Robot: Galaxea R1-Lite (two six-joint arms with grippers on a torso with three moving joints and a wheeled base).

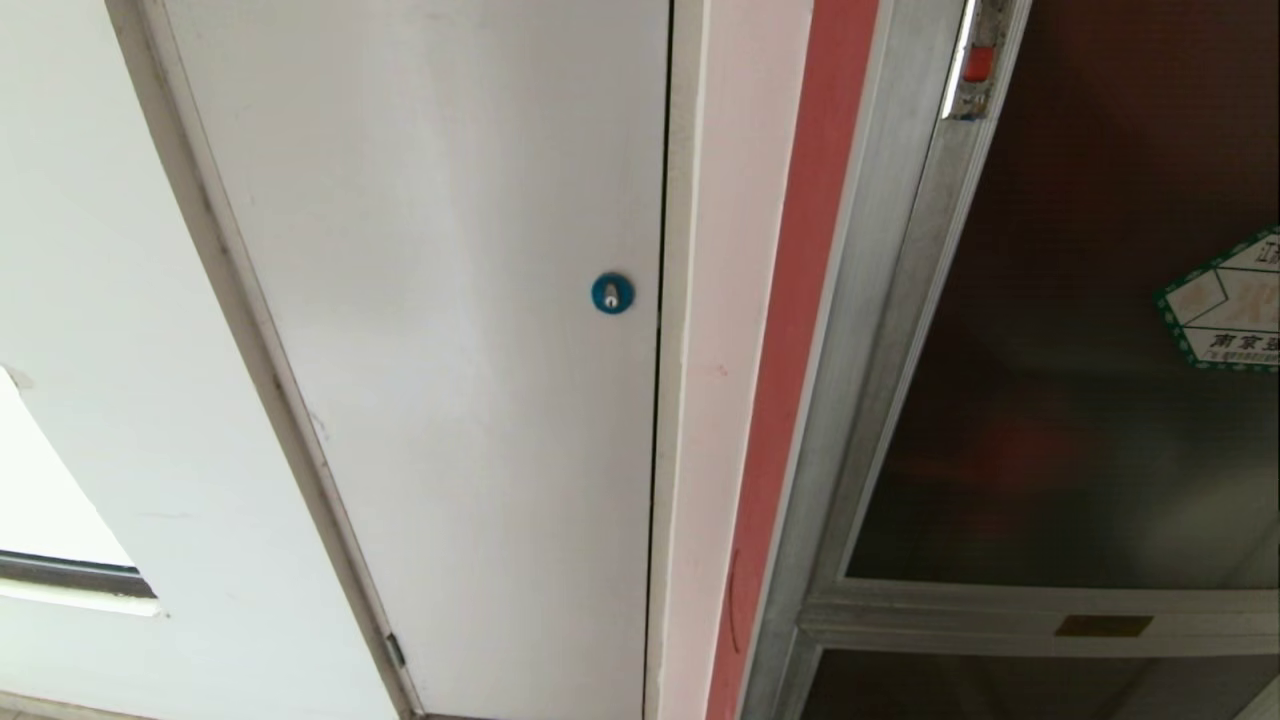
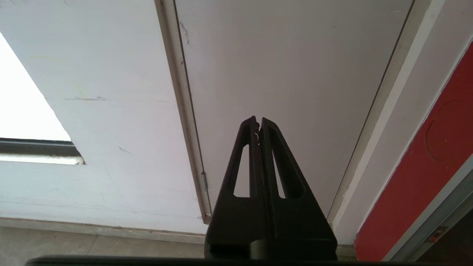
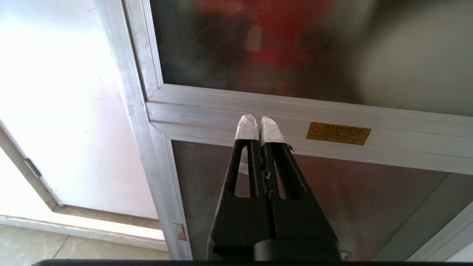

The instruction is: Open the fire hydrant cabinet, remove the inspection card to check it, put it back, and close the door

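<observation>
The fire hydrant cabinet fills the right of the head view with its brushed aluminium frame. Its door, dark tinted glass with a green-and-white hexagonal sticker and a small red latch, stands closed. Blurred red shapes show through the glass; the inspection card is hidden. My right gripper, with white-wrapped tips, is shut and empty in front of the crossbar under the door. My left gripper is shut and empty, facing the white door. Neither arm shows in the head view.
A plain white door with a round blue lock stands left of the cabinet, past a red strip. Below the crossbar are a smaller dark glass panel and a small red latch; an orange label is on the crossbar. Floor tiles lie below.
</observation>
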